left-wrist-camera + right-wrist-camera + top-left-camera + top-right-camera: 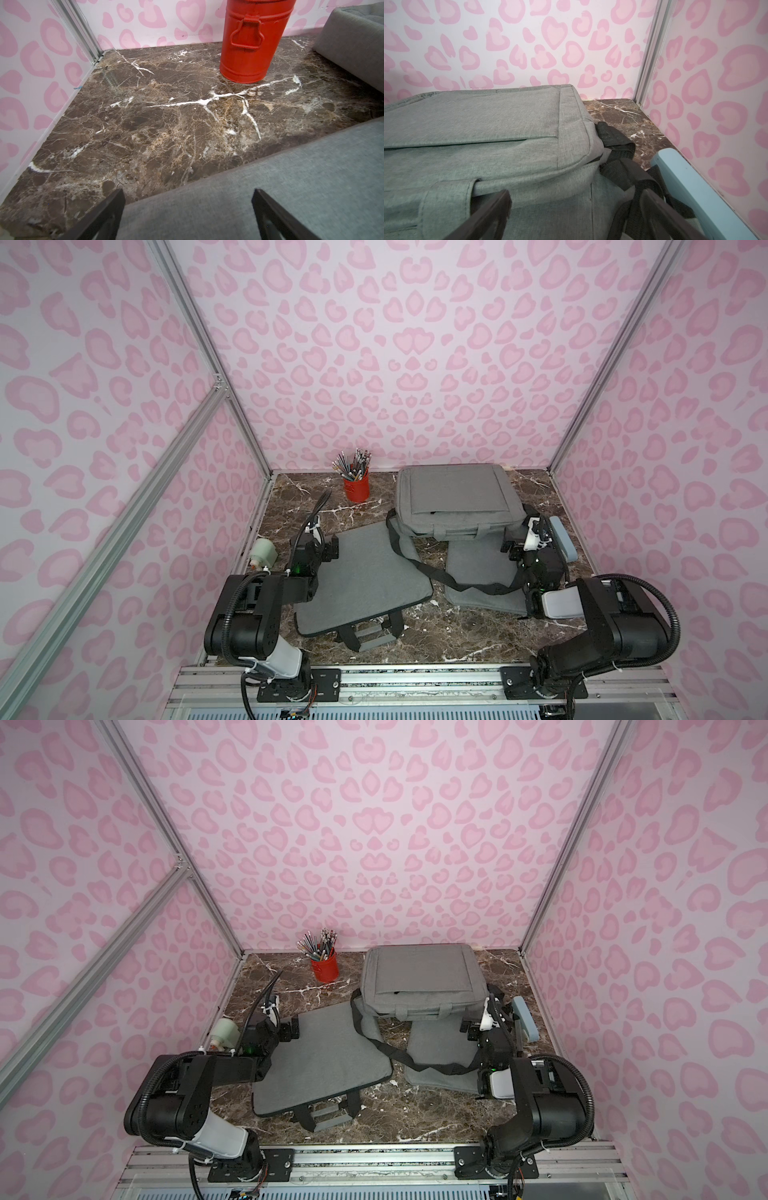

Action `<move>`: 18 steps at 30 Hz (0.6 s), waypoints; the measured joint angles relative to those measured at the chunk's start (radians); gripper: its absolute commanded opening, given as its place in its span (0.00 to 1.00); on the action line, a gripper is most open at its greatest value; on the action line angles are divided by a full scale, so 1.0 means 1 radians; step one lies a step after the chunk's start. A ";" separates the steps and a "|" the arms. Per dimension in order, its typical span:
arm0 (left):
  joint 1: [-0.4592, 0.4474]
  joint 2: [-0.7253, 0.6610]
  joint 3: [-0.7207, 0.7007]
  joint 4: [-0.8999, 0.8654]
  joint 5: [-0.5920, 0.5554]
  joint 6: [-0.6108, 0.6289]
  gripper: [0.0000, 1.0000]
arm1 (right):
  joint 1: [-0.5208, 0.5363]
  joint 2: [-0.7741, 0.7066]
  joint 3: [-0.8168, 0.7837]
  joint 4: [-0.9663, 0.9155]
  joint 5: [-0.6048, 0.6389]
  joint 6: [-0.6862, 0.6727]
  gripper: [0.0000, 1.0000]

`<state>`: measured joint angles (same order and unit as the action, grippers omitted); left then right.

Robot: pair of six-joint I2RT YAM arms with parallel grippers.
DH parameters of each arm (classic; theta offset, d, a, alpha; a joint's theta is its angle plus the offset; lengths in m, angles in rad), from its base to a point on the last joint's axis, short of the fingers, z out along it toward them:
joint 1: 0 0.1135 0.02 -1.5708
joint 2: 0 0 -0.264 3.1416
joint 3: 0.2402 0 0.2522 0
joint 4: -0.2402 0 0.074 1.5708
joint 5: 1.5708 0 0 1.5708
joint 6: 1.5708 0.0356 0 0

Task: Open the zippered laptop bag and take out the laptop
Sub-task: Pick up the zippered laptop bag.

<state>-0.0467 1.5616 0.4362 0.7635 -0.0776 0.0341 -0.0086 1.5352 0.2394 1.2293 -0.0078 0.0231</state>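
Note:
A grey laptop bag (455, 497) with handles and a black shoulder strap (465, 585) lies at the back right of the marble table; both top views show it (419, 977). Its zipper looks closed, and the laptop is hidden. My right gripper (513, 545) is open at the bag's near right corner. In the right wrist view the gripper (575, 199) straddles grey fabric (488, 124) beside the strap. My left gripper (328, 549) is open over the far left corner of a flat grey bag (365, 580). The left wrist view shows that gripper (190, 199) holding nothing.
A red cup of pencils (356, 487) stands at the back. A pale green object (264, 553) sits by the left wall, and a light blue object (563, 539) by the right wall. Another flat grey sleeve (478, 568) lies under the strap.

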 measured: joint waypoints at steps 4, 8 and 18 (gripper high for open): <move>0.001 0.000 0.000 0.000 0.003 0.000 0.99 | 0.000 0.000 0.000 0.000 0.000 0.000 1.00; 0.001 0.000 0.000 0.000 0.003 0.000 0.99 | -0.001 0.000 0.000 0.000 0.000 0.000 1.00; -0.018 -0.110 0.123 -0.189 -0.004 0.011 0.99 | -0.006 -0.085 0.019 -0.074 -0.027 -0.008 1.00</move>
<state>-0.0650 1.4517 0.5594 0.5743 -0.0818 0.0452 -0.0147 1.4506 0.2581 1.1557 -0.0353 0.0154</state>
